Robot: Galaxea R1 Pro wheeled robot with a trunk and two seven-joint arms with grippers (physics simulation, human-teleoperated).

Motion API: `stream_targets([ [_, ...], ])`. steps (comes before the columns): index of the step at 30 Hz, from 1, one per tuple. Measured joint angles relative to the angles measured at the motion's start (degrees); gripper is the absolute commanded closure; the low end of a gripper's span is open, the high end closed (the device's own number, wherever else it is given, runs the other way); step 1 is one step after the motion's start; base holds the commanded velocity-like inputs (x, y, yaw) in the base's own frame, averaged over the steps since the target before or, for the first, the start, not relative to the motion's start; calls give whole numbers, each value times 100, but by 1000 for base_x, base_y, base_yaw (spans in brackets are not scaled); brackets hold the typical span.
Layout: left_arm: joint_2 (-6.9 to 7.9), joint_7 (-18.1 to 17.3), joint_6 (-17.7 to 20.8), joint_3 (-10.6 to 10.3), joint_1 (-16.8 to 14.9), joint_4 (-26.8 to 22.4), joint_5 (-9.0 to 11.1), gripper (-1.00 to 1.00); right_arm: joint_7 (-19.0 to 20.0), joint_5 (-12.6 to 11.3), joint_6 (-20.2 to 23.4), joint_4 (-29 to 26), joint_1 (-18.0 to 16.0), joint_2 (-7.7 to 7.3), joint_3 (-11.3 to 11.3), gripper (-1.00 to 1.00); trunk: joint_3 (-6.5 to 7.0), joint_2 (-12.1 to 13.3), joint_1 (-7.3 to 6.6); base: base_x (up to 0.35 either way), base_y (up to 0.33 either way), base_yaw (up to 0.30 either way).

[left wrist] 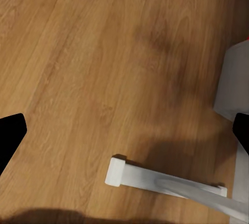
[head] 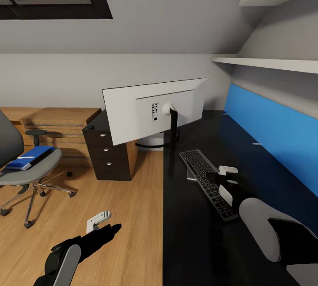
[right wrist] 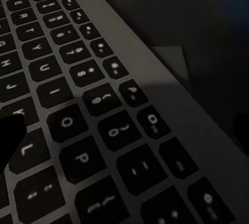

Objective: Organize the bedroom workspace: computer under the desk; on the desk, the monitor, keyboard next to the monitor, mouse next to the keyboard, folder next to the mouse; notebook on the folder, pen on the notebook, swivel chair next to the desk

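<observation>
The monitor (head: pixel 152 113) stands on the black desk (head: pixel 190 242), its light grey back facing me. The dark keyboard (head: pixel 204 179) lies flat on the desk in front of the monitor's stand. My right gripper (head: pixel 226 176) hovers open over the keyboard's right edge. In the right wrist view the keys (right wrist: pixel 88 120) are very close between the spread fingers of the right gripper (right wrist: pixel 124 130). At the left, the blue folder (head: pixel 30 157) lies on the swivel chair (head: pixel 31 173). My left gripper (head: pixel 105 225) hangs open and empty over the wood floor (left wrist: pixel 93 58).
A dark drawer unit (head: pixel 109 155) stands to the left of the desk's far end, with low oak shelving (head: pixel 57 124) behind the chair. The blue back panel (head: pixel 274 131) and white wall shelves (head: pixel 269 62) border the desk's right. A white desk foot (left wrist: pixel 155 180) rests on the floor below my left gripper (left wrist: pixel 124 133).
</observation>
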Motion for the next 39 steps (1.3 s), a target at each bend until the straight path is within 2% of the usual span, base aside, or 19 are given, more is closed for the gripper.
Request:
stream_targets([
  [23,-1,-11,1,2,0,-6,-7,-100,-2,-1,-7,0,0,-16,0,-100,0,0,0,24,-23,0],
  [33,7,-29,10,100,0,-53,16,-100,0,-1,-6,-5,0,-26,0,-100,0,0,0,0,0,0],
  [39,-2,-34,11,162,0,-66,24,-100,3,-7,11,-8,0,-84,0,-100,0,0,0,0,0,0],
])
